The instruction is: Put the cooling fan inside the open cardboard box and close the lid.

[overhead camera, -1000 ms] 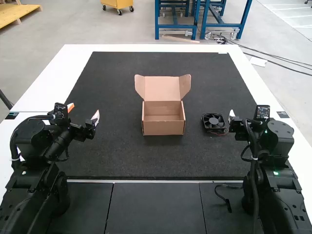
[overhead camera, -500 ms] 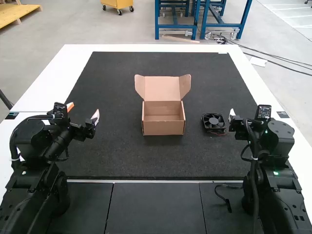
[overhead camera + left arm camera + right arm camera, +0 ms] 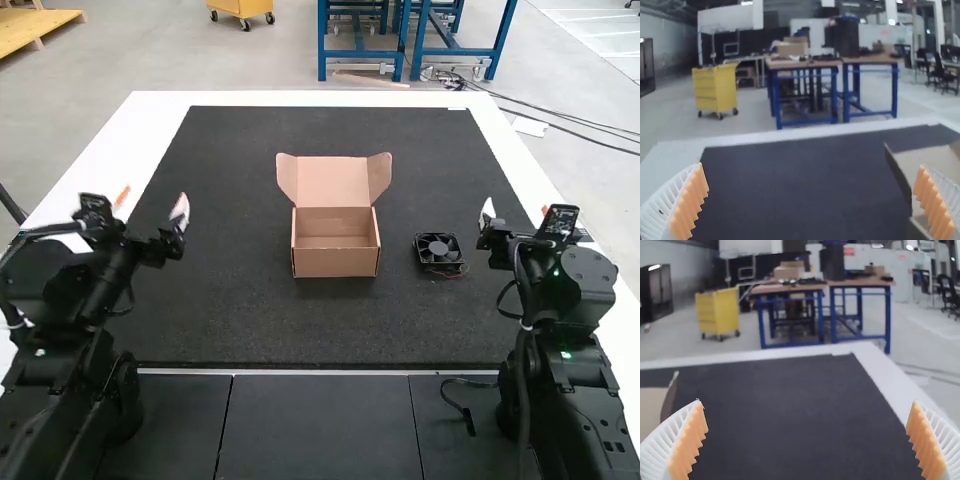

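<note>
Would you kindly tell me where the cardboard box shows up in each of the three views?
High view: the cardboard box stands mid-mat, lid open.
Left wrist view: a tan part of it lies just beyond one finger of the left gripper.
Right wrist view: a tan sliver of it lies beyond one finger of the right gripper.
Shared landmark: the black mat under the box.

Brown box (image 3: pixel 335 258), black fan (image 3: pixel 440 248), black mat (image 3: pixel 240 300), white ribbed fingers (image 3: pixel 655 212), orange pads (image 3: pixel 687 210).
</note>
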